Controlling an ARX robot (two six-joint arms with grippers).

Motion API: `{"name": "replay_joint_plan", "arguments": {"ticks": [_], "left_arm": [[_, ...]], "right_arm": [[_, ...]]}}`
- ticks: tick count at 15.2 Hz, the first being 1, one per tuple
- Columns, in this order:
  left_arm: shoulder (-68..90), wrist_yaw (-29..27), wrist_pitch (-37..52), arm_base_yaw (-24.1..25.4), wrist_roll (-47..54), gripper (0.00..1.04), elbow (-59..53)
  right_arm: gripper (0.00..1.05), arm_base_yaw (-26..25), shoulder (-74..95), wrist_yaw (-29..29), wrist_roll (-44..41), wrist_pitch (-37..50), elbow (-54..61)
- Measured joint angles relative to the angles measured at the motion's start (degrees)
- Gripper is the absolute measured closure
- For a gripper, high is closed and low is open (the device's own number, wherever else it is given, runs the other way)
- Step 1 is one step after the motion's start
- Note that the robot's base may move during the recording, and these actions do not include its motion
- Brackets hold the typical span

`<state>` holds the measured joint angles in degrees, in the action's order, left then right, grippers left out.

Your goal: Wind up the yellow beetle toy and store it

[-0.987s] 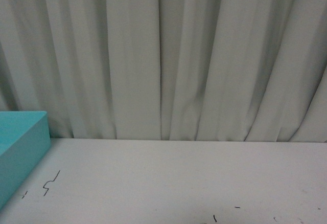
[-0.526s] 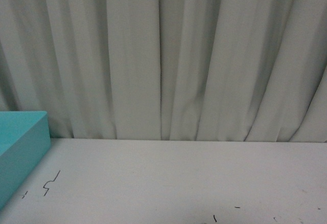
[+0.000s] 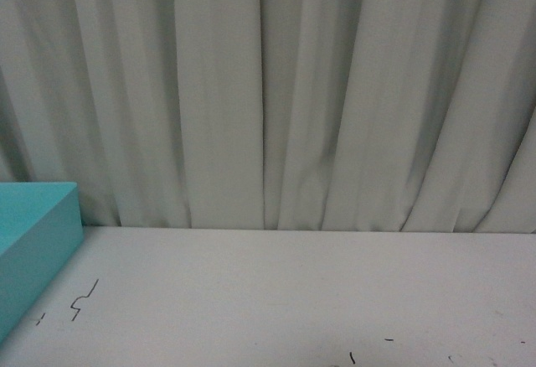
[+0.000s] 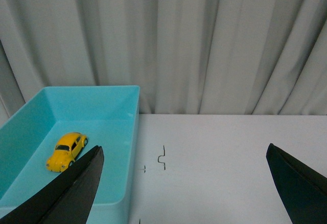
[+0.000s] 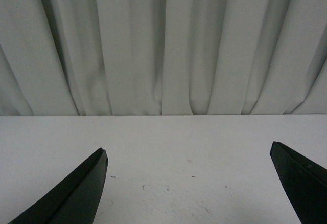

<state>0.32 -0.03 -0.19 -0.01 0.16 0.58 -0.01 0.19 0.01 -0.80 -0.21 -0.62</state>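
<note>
Curtain of pale grey pleated fabric fills the front view above 1 white table; 1 turquoise plastic bin sits at 9 o'clock, and neither arm shows. In the left wrist view, the left gripper has its 2 black fingers wide apart, holding nothing; 1 glossy yellow beetle toy rests inside the bin, at 9 o'clock. In the right wrist view, the right gripper likewise spreads 2 fingers over bare table.
</note>
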Motion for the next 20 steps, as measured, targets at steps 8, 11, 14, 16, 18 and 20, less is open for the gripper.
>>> {"name": "replay_joint_plan", "arguments": {"ticks": [8, 11, 14, 16, 18, 20], "left_arm": [[0.0, 0.0, 0.0, 0.0, 0.0, 0.07, 0.0], [0.0, 0.0, 0.0, 0.0, 0.0, 0.07, 0.0], [0.0, 0.0, 0.0, 0.0, 0.0, 0.07, 0.0], [0.0, 0.0, 0.0, 0.0, 0.0, 0.07, 0.0], [0.0, 0.0, 0.0, 0.0, 0.0, 0.07, 0.0], [0.0, 0.0, 0.0, 0.0, 0.0, 0.07, 0.0]], "right_arm": [[0.07, 0.0, 0.0, 0.0, 0.0, 0.0, 0.0], [0.07, 0.0, 0.0, 0.0, 0.0, 0.0, 0.0], [0.07, 0.0, 0.0, 0.0, 0.0, 0.0, 0.0], [0.07, 0.0, 0.0, 0.0, 0.0, 0.0, 0.0], [0.07, 0.0, 0.0, 0.0, 0.0, 0.0, 0.0], [0.07, 0.0, 0.0, 0.0, 0.0, 0.0, 0.0]]}}
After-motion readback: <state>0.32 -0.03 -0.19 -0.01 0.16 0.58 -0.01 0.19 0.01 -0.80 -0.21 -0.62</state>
